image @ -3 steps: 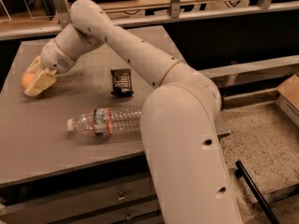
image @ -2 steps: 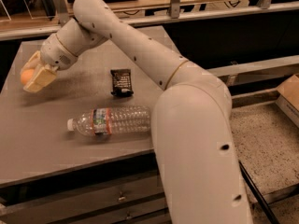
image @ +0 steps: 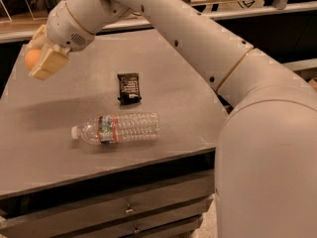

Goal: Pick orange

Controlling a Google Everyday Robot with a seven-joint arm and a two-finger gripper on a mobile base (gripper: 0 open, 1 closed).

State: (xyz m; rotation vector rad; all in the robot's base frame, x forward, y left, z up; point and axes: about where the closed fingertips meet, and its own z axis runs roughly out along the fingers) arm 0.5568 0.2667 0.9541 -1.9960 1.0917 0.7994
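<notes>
Orange in grasp, lift step in hand.
Near edge of worktop (image: 59, 157): bottle (image: 116, 128) on its side; beyond it a dark packet (image: 129, 87). Far left: tool (image: 40, 62) closed on the orange (image: 31, 59), held clear of the worktop. Pick looks nearly done; the next move calls for a firm grip and a steady raise.
</notes>
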